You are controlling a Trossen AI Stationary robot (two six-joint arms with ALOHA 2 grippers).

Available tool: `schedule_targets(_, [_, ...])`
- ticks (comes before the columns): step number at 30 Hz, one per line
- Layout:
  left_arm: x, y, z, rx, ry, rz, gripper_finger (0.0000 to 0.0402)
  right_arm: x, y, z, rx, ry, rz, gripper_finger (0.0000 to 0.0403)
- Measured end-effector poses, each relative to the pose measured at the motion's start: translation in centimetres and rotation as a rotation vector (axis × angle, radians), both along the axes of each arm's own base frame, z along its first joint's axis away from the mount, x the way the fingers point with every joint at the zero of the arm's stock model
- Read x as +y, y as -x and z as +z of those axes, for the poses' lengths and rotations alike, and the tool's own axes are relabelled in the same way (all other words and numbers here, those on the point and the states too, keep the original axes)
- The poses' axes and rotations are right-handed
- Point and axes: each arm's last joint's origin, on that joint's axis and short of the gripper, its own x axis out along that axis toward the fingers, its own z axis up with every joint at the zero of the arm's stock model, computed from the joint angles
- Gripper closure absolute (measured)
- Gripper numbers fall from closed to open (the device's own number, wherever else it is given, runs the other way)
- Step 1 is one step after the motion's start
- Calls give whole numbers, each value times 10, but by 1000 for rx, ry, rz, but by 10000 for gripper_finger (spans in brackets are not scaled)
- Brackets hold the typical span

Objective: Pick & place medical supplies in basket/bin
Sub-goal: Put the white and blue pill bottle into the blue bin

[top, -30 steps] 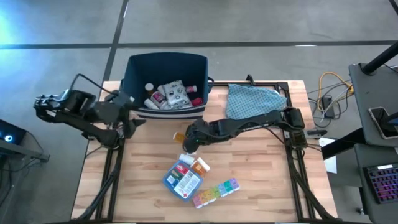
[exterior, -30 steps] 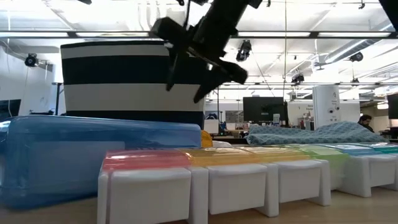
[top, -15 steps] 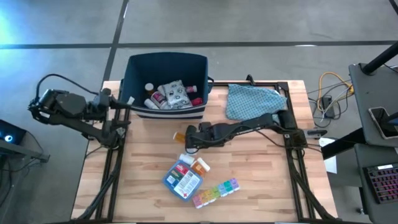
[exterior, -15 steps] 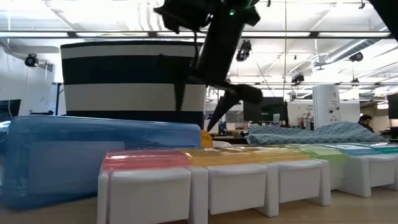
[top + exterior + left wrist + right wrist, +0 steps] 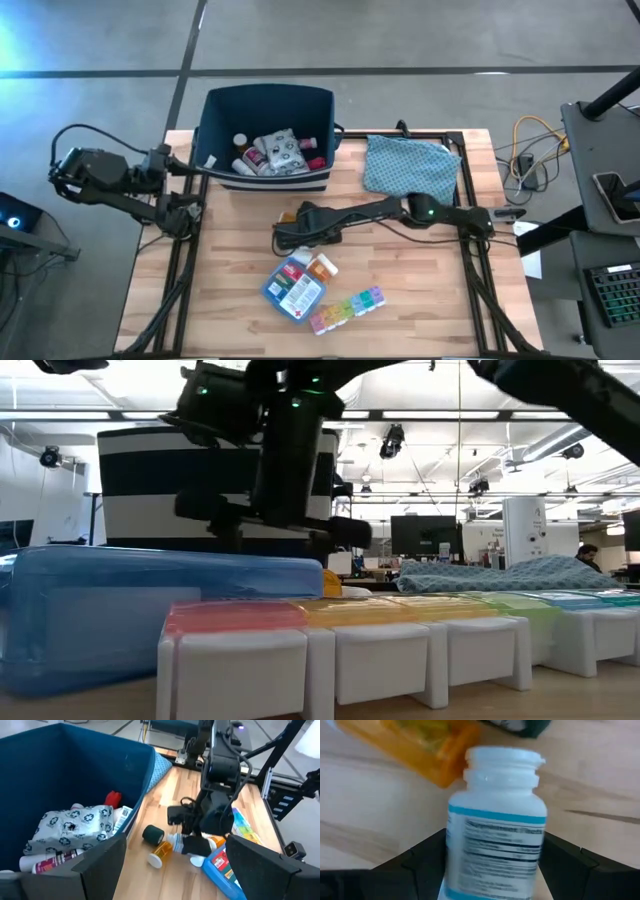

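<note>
The navy bin (image 5: 265, 105) stands at the table's far edge and holds several supplies. A white bottle (image 5: 495, 830) with a blue-edged label lies on its side on the wood, its white cap pointing at an orange pill bottle (image 5: 415, 742). My right gripper (image 5: 288, 240) points down over the white bottle, open, one finger (image 5: 422, 857) on each side of it. My left gripper (image 5: 182, 870) is open, with nothing between its fingers, just outside the bin's near left corner. A blue first-aid pouch (image 5: 293, 290), a second orange bottle (image 5: 322, 266) and a rainbow pill organizer (image 5: 347, 307) lie nearer the front. My right gripper's fingers stand close against the two long sides of the white bottle (image 5: 455, 850), coming from above and lying across it. I cannot tell whether they touch it. The bottle lies flat on the table.
A teal patterned cloth pouch (image 5: 410, 165) lies at the table's far right. A dark roll (image 5: 152, 835) sits by the orange bottle near the bin's front wall. In the low view the pill organizer (image 5: 350, 640) and the blue pouch (image 5: 120, 610) fill the foreground.
My right gripper has come down toward the table and a little toward its left edge, rolling about as it went, and now straddles the white bottle. My left gripper has drawn back from the bin's corner toward the table's left edge.
</note>
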Motion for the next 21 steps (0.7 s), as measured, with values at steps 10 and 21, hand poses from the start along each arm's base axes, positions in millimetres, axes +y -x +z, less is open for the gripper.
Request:
schedule_targets(10, [2, 5, 5, -30, 7, 3, 82, 2, -7, -3, 63, 12, 120, 168])
schedule_targets(21, [0, 0, 6, -30, 6, 5, 82, 29, 14, 93, -116, 128, 351, 202])
